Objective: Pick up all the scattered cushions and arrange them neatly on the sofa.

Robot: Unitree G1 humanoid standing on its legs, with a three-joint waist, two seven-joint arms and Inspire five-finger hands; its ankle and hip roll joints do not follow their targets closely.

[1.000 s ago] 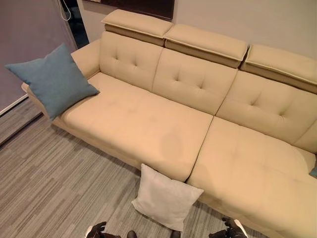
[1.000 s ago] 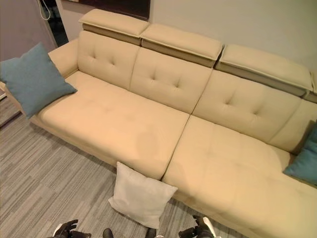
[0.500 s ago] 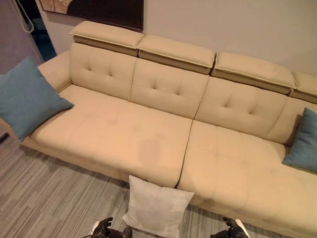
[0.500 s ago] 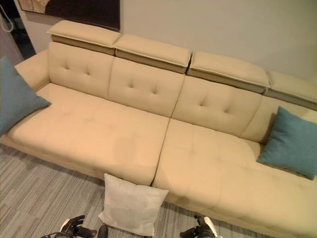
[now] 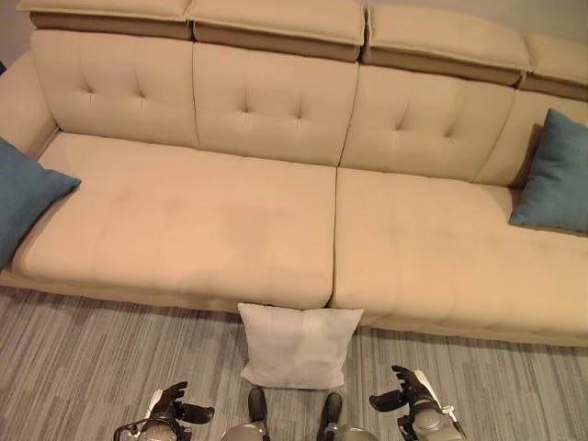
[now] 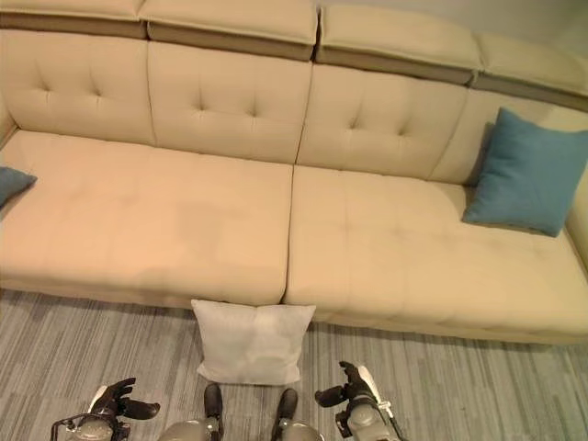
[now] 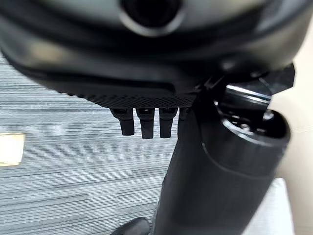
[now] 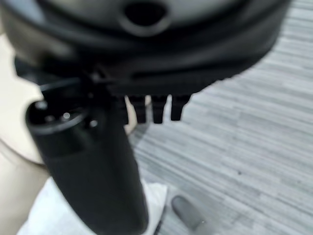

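Observation:
A light grey cushion (image 5: 299, 344) stands on the floor, leaning against the front of the beige sofa (image 5: 193, 230) near its middle seam. One blue cushion (image 5: 23, 197) rests at the sofa's left end, and another blue cushion (image 6: 525, 173) leans in the right corner. My left hand (image 5: 170, 413) hangs low to the left of the grey cushion, and my right hand (image 5: 409, 404) hangs low to its right. Both are apart from it. The left hand's fingers (image 7: 142, 122) and the right hand's fingers (image 8: 151, 110) are relaxed and hold nothing. A corner of the grey cushion (image 8: 54, 210) lies to the left of the right hand.
Grey striped carpet (image 5: 83, 358) runs along the sofa's front on both sides of the grey cushion. The sofa's seat (image 6: 386, 239) between the two blue cushions is bare.
The camera has swung right and tilted down, so the sofa now faces me squarely. The cushions have not moved. Both hands show a little higher at the bottom edge.

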